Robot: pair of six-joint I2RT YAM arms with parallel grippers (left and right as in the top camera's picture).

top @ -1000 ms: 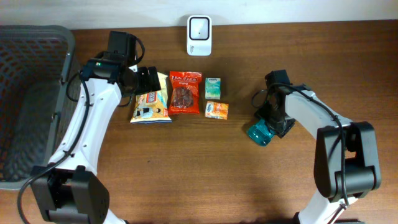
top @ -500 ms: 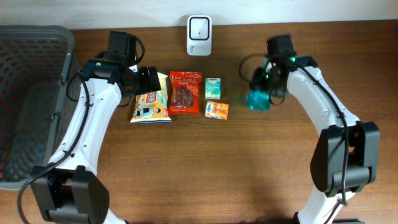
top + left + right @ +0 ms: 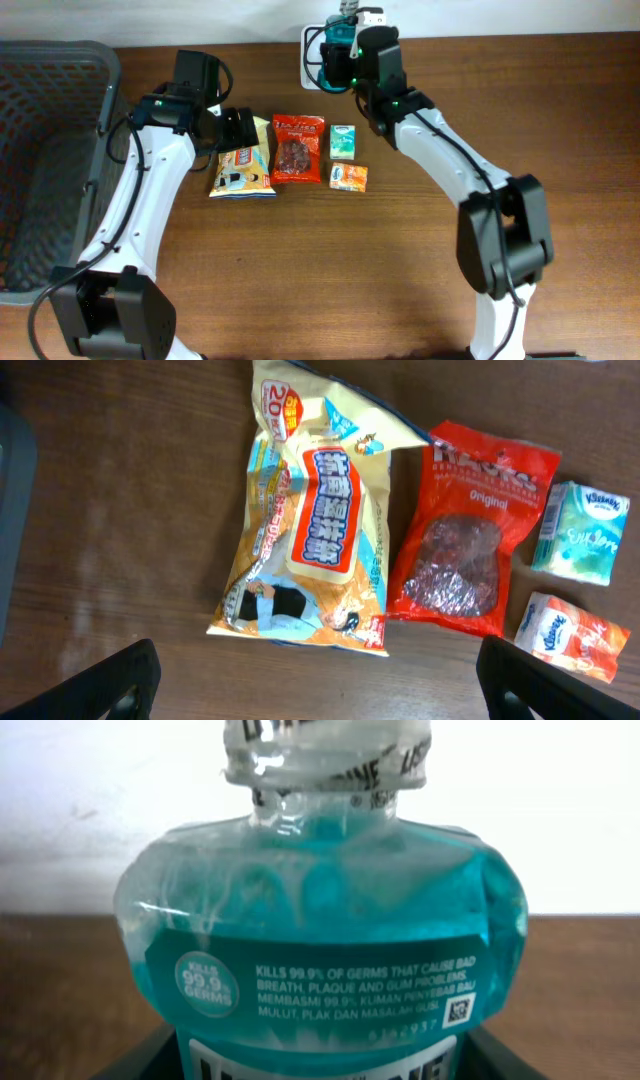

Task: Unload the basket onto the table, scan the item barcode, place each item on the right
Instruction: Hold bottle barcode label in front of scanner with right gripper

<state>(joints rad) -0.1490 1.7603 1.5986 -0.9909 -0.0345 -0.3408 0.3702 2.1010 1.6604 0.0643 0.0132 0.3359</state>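
**Show the stripes to the scanner**

The right gripper [image 3: 343, 48] holds the blue mouthwash bottle [image 3: 320, 940] tight, up off the surface [image 3: 300, 260], right in front of the white scanner [image 3: 311, 70]. The striped barcode is not in sight here. It is best to turn the bottle slowly until the stripes face the scanner, then hold it steady. The left gripper [image 3: 330, 682] hangs wide open, well left of the scanner, holding nothing.

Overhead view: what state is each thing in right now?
mouthwash bottle, sealed, held up at the scanner
right fingers, shut on the mouthwash bottle
yellow snack bag, lying flat, untouched
left fingers, open above the yellow snack bag
red jerky bag, lying flat
green tissue pack, lying flat
orange tissue pack, lying flat
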